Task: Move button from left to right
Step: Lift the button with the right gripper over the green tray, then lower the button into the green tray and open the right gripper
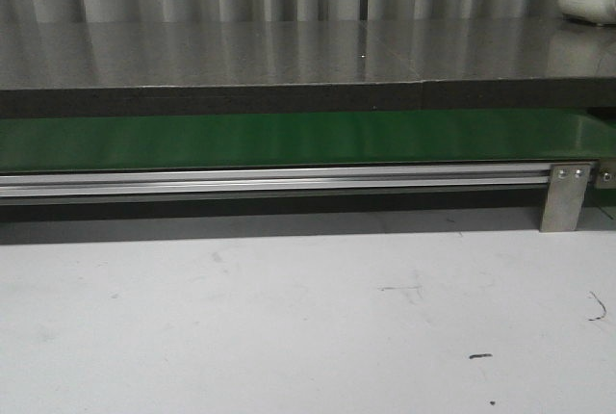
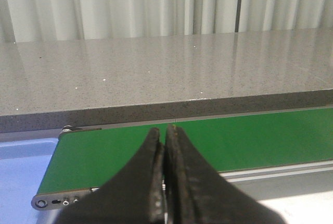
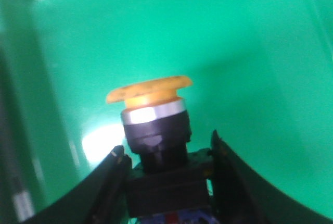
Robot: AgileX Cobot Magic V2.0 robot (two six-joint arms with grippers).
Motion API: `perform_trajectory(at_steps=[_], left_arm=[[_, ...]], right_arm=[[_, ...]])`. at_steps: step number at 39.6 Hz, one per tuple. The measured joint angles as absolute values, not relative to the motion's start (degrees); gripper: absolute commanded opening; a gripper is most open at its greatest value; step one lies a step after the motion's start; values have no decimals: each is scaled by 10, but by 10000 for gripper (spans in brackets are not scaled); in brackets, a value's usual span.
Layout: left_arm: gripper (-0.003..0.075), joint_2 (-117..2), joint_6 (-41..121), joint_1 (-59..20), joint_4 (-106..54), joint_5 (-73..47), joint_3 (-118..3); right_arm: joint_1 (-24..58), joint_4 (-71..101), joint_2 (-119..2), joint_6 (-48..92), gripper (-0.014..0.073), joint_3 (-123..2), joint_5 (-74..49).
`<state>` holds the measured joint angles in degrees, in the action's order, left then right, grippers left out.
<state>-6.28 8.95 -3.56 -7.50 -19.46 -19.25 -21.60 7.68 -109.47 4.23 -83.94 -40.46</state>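
Note:
The button has a yellow-orange head, a silver ring and a black body with a red mark. It shows only in the right wrist view, between the two black fingers of my right gripper. The fingers press on the sides of its body and hold it over the inside of a green container. My left gripper is shut and empty, and hangs above the left end of the green belt. Neither gripper shows in the front view.
The green belt runs across the front view on an aluminium rail with a metal bracket. A grey stone counter lies behind it. A blue bin sits by the belt's left end.

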Motion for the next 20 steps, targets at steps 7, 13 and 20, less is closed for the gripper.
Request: perform_trajectory(at_steps=[7,13,20], left_arm=[[-21,-63,89,-36,-75,-195,-192],[-21,-63,89,-36,-75,-195,-192],[-21,-63,89,-36,-75,-194,-192]], right_arm=[[-219,75,-1135,42,346,-839,-382],[-219,68,-1141,42,477,-840,-373],[-219,64,-1139,42,528,-861,-390]])
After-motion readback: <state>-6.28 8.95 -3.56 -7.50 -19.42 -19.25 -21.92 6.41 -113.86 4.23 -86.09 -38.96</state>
